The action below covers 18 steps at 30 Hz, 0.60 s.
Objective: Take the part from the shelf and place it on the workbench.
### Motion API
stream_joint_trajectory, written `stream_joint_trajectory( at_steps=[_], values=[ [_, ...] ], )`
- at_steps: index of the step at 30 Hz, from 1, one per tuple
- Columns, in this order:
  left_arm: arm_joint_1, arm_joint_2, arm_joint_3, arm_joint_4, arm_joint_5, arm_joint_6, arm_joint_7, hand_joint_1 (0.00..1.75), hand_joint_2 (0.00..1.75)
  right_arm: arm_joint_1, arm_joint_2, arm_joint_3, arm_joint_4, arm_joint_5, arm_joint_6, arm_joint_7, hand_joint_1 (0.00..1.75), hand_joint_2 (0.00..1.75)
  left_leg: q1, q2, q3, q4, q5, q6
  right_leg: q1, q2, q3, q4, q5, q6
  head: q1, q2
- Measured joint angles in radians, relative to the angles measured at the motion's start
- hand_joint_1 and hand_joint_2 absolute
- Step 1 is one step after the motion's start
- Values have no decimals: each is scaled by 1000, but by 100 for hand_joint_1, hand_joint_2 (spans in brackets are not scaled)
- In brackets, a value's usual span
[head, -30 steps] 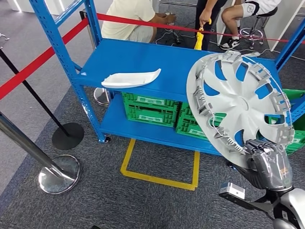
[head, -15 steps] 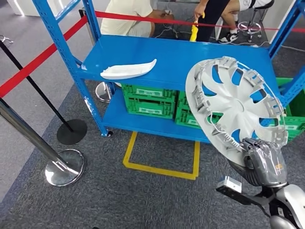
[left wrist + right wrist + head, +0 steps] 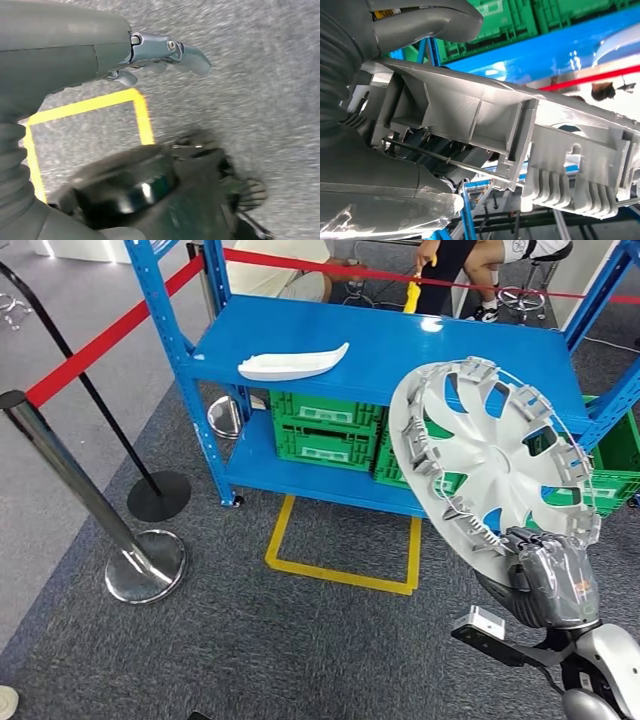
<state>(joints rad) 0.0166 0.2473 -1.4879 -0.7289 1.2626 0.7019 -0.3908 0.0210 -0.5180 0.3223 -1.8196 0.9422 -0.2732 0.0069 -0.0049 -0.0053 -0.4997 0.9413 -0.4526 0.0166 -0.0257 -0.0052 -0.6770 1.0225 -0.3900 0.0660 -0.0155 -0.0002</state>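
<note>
The part is a silver wheel cover with spokes and clips along its rim. My right hand grips its lower edge and holds it upright in front of the blue shelf. Up close in the right wrist view, the cover's ribbed rim lies between the thumb and the fingers. My left hand hangs over grey carpet and holds nothing, its fingers apart.
A white curved trim piece lies on the shelf's upper deck, with green crates below it. A yellow floor outline lies before the shelf. A chrome stanchion, a black post base and red rope stand left. People sit behind.
The whole picture has shifted: shelf and stanchions now sit further right and higher, so the camera has moved. The wheel cover stays in my right hand, slightly lower in the picture.
</note>
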Motion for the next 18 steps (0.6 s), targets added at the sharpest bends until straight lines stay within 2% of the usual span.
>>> stream_joint_trajectory(
  at_steps=[2, 3, 4, 5, 6, 7, 8, 9, 10, 11, 13, 14, 15, 16, 17, 18],
  values=[
    [1, 1, 2, 0, -1, 0, 1, 0, 175, 0, 0, 0, 0, -1, 1, 1, 175, 175, -3, 2, -27, 1, 24, 11, 2, 1, -32, 130, -112, 2, 3, 0],
    [1, 1, 3, 0, -2, 0, 1, 0, 175, -1, 0, 0, 0, -2, 2, 2, 175, 175, -6, 2, -43, 1, 37, 13, 3, 1, -42, 200, -148, 1, 4, 0],
    [1, 0, 4, 0, -3, 0, 1, 0, 175, -1, 0, 0, 0, -3, 3, 3, 175, 175, -9, 2, -58, 2, 49, 14, 5, 1, -42, 249, -161, 0, 3, 0],
    [0, 0, 5, 0, -4, 0, 1, 0, 175, -2, 0, 0, 0, -4, 5, 4, 175, 175, -12, 2, -74, 2, 62, 15, 7, 1, -27, 267, -151, -3, 3, 0],
    [0, -1, 5, 0, -6, 0, 1, 0, 175, -2, 0, 0, 0, -6, 8, 5, 175, 175, -14, 2, -89, 3, 74, 14, 9, 1, 7, 246, -125, -7, 3, 0],
    [0, -2, 5, 0, -6, 0, 1, 0, 175, -3, 0, 0, 0, -7, 10, 6, 175, 175, -15, 1, -104, 4, 86, 12, 11, 1, 58, 192, -100, -11, 3, 0],
    [1, -2, 5, 0, -7, 0, 1, 0, 175, -4, 0, 0, 0, -8, 12, 7, 175, 175, -16, 1, -117, 6, 98, 9, 14, 1, 119, 114, -96, -14, 3, 0],
    [1, -3, 6, 0, -7, 0, 1, 0, 175, -6, 0, 0, -1, -8, 13, 7, 175, 175, -18, 1, -127, 8, 109, 5, 16, 3, 176, 37, -103, -17, 2, 0],
    [1, -3, 6, 0, -7, 0, 2, 0, 175, -6, 0, -1, -1, -9, 14, 8, 175, 175, -19, 1, -132, 9, 119, 1, 19, 5, 211, -18, -116, -20, 2, 0],
    [1, -3, 7, 0, -8, 0, 2, 0, 175, -7, 0, -1, -2, -9, 15, 9, 175, 175, -19, 1, -134, 9, 129, -4, 21, 6, 225, -48, -129, -23, 3, 0],
    [2, -1, 7, 0, -8, 0, 3, 0, 175, -8, 0, -1, -3, -9, 17, 11, 175, 175, -17, 0, -140, 8, 145, -14, 23, 7, 210, -50, -118, -35, 5, 0],
    [3, 0, 7, 0, -8, 0, 4, 0, 175, -11, 0, -1, -3, -8, 18, 11, 175, 175, -16, 0, -147, 15, 132, -21, 22, 5, 199, -48, -109, -44, 5, 0],
    [5, 0, 7, 0, -8, 0, 4, 0, 175, -12, 0, -1, -3, -8, 20, 13, 175, 175, -15, -1, -158, 38, 100, -28, 20, 4, 187, -49, -96, -52, 3, 0],
    [5, 0, 8, 0, -8, 0, 4, 0, 175, -13, 0, -1, -3, -8, 21, 14, 175, 175, -12, -1, -174, 79, 49, -35, 18, 2, 175, -49, -82, -58, 0, 0],
    [5, -1, 8, 0, -8, 0, 4, 0, 175, -14, -1, -2, -3, -8, 22, 15, 175, 175, -10, -1, -191, 141, -15, -42, 18, 2, 160, -49, -67, -62, -1, 0],
    [5, -1, 9, 0, -8, 0, 4, 0, 175, -14, -1, -2, -3, -8, 22, 16, 175, 175, -7, -1, -205, 208, -65, -47, 18, 2, 144, -48, -55, -63, -2, 0]
  ],
)
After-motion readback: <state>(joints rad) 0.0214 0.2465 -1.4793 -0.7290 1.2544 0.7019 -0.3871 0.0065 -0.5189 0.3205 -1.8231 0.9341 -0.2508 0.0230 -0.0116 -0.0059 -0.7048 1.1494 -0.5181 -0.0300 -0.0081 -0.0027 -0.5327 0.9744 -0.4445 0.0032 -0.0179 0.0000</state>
